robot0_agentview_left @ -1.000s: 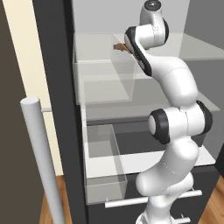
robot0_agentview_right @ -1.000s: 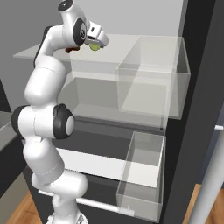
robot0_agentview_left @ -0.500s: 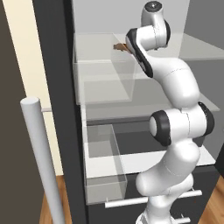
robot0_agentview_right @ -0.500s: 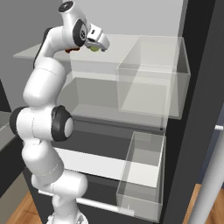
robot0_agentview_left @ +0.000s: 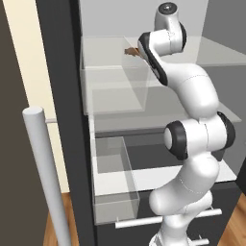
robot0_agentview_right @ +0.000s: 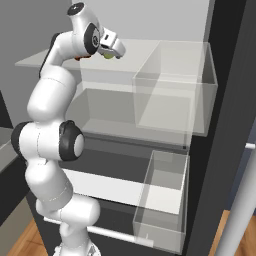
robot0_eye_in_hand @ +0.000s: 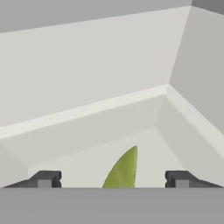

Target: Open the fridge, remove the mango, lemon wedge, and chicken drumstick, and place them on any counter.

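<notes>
Lemon wedge (robot0_eye_in_hand: 123,171), a thin yellow-green sliver, lies on the pale upper shelf of the fridge (robot0_agentview_left: 62,91), directly ahead of the gripper (robot0_eye_in_hand: 113,179) and centred between its two dark fingertips (robot0_eye_in_hand: 45,179). In the hand view the fingertips stand wide apart, one on each side of the wedge, with clear shelf showing between each tip and the fruit, so the jaws are spread and holding nothing. The wedge's long axis runs away from the hand, its pointed end aimed toward the back corner of the fridge, tilted slightly to one side; the jaws therefore sit across its narrow width, which looks like the right line for a pinch. The near end of the wedge is cut off at the bottom of the hand view, so how far it reaches under the hand cannot be told.

From the right base view, the gripper (robot0_agentview_right: 114,48) reaches in over the top glass shelf with a spot of yellow-green just under its tip. From the left base view, the chicken drumstick (robot0_agentview_left: 131,51) shows as a small reddish-brown piece on the same shelf, just beside the wrist. The white arm rises from the base in front of the open fridge, folds back at a dark elbow, then bends forward at the top so the hand points into the shelf, tilted steeply downward
</notes>
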Motion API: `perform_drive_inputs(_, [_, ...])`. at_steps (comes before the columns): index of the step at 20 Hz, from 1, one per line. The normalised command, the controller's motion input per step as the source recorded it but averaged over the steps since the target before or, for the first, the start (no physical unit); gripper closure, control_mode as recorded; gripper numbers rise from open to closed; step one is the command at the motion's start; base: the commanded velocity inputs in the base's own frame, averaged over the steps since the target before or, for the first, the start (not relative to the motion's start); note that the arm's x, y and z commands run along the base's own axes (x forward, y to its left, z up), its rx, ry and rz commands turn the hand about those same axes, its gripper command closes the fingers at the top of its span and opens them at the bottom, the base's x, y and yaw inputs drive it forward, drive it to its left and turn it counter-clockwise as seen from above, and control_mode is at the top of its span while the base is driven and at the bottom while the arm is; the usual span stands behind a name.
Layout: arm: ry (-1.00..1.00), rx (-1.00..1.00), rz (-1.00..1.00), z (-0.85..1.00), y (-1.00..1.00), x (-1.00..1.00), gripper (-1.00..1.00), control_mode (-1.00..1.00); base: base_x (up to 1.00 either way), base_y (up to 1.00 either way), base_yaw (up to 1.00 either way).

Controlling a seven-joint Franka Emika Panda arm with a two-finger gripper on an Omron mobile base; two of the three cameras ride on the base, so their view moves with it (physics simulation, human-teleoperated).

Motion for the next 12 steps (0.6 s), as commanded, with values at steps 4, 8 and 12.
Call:
perform_drive_inputs(4, [0.1,0.04,0.0,-0.33,0.0,0.06,1.0,-1.0,0.0,0.0,0.0])
perform_drive_inputs(8, [0.16,0.03,0.0,-0.4,0.0,0.0,1.0,-1.0,0.0,0.0,0.0])
perform_drive_inputs(12, [0.22,0.0,0.0,-0.4,0.03,0.0,1.0,-1.0,0.0,0.0,0.0])
